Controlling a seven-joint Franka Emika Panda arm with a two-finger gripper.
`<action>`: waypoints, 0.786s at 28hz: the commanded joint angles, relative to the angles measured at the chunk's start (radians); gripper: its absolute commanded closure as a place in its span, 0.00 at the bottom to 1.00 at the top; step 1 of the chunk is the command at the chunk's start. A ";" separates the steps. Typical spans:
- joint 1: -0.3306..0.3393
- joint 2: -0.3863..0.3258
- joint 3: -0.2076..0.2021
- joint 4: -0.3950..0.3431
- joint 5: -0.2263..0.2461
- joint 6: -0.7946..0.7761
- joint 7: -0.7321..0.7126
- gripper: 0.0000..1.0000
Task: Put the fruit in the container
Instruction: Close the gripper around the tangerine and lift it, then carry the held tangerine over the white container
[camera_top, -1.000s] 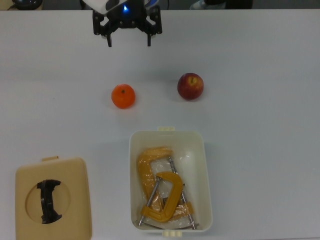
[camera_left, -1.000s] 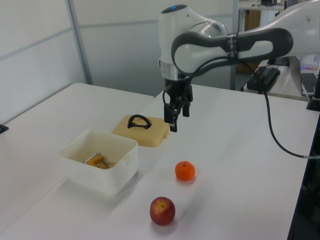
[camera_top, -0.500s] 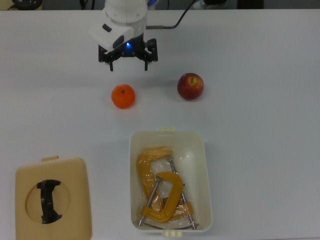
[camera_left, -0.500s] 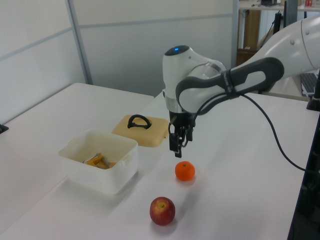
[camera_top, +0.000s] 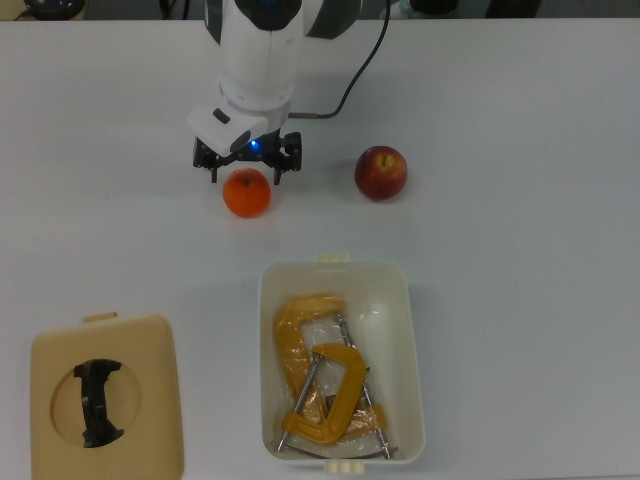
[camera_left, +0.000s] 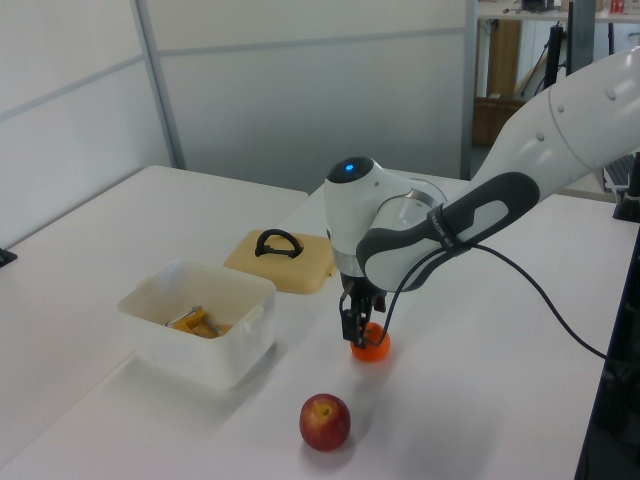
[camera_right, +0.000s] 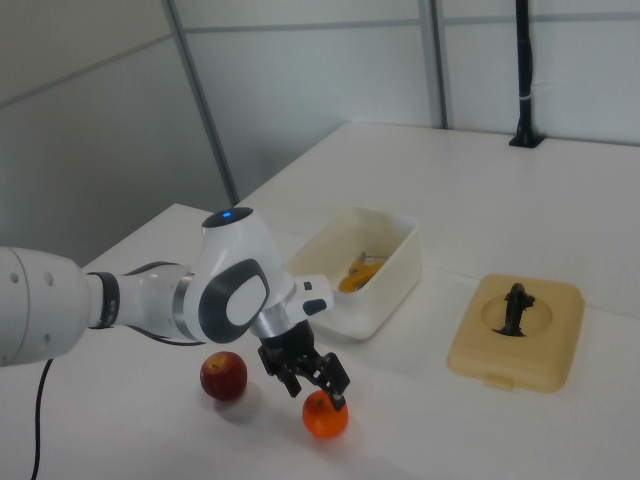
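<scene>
Lab, white table (camera_left: 90, 230), partition panels (camera_left: 300, 90), desks behind (camera_left: 560, 160)

- The gripper (camera_right: 318, 390) hung spread over the orange (camera_right: 325, 416), fingers straddling its top.
- The apple (camera_right: 223, 376) sat nearby on the right view's left.
- The container (camera_right: 385, 282) stood behind, beside the lid (camera_right: 515, 346).

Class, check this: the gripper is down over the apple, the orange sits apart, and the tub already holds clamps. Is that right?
Not quite. The gripper is down over the orange, and the apple sits apart, as the top view shows. The tub does hold clamps.
</scene>
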 joint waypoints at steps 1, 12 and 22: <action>0.003 0.017 -0.020 -0.025 -0.044 0.055 0.025 0.00; 0.003 0.046 -0.020 -0.031 -0.101 0.072 0.088 0.80; 0.005 -0.014 -0.040 0.047 -0.032 0.041 0.142 1.00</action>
